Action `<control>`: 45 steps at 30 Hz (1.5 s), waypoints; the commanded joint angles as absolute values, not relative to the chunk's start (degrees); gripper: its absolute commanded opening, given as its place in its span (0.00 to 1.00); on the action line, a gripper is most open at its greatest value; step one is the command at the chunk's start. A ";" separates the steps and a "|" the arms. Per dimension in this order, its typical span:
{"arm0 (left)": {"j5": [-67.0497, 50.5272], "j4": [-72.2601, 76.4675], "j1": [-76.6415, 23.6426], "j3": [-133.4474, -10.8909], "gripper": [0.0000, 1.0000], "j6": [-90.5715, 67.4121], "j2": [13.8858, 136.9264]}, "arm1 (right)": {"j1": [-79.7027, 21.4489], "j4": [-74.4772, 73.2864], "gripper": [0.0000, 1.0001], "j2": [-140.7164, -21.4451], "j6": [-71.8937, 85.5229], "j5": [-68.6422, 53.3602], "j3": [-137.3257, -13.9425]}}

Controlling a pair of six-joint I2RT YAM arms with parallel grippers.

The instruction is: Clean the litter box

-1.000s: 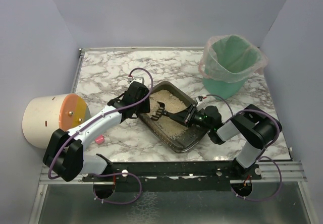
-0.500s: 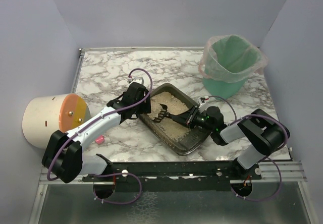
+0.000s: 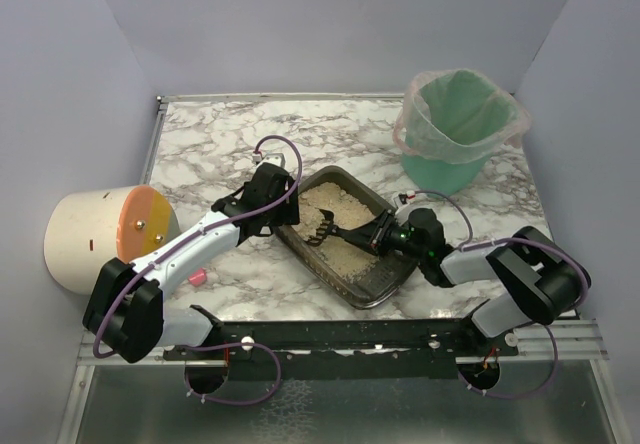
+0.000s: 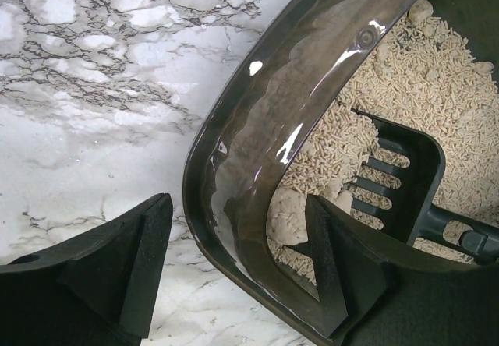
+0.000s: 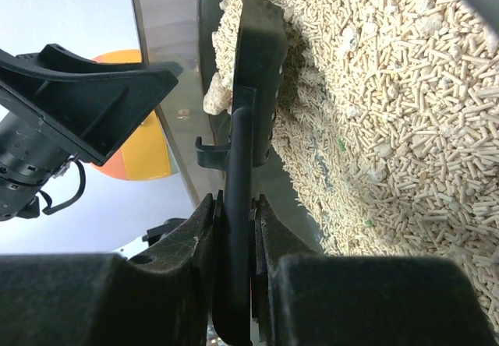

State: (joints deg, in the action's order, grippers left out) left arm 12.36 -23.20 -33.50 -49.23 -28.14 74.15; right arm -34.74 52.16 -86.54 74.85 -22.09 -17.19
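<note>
Left tool point(image 4: 234, 213) was open, straddling litter box point(image 4: 257, 104) rim. Right tool point(image 5: 234, 206) clamped scoop point(image 5: 257, 42) handle; scoop head lay in litter point(image 5: 374, 89) near that rim.

Our left arm point(image 3: 190, 249) wears a white shell between rounded black joints; our right arm point(image 3: 470, 259) is white and black too. Thin purple cables point(image 3: 280, 138) loop off both wrists and both bases. Our fingers point(image 4: 117, 268) are matte black plastic wedges, and a small green light point(image 3: 404, 231) glows by the right wrist.
</note>
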 commanded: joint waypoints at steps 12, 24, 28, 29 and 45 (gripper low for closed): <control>11.24 -21.33 -33.75 -47.66 0.76 -28.76 70.94 | -34.14 51.59 0.01 -78.81 75.67 -18.81 -13.24; 12.51 -21.16 -33.75 -48.11 0.79 -27.85 68.46 | -33.86 53.83 0.00 -70.71 76.15 -16.17 -6.30; 11.69 -22.51 -33.67 -50.28 0.82 -27.09 67.63 | -33.85 50.55 0.01 -66.50 75.74 -15.49 -5.22; 11.24 -23.00 -33.66 -51.14 0.82 -27.03 67.55 | -33.84 49.60 0.01 -65.18 75.74 -15.17 -4.93; 17.52 -23.70 -33.65 -61.70 0.90 -17.05 63.64 | -32.57 39.29 0.01 -40.50 75.21 -9.82 -1.24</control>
State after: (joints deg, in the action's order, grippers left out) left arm 13.76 -24.10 -33.50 -60.47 -21.10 65.98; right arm -32.88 40.32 -43.72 75.09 -12.14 -2.44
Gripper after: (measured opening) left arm 0.890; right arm 0.201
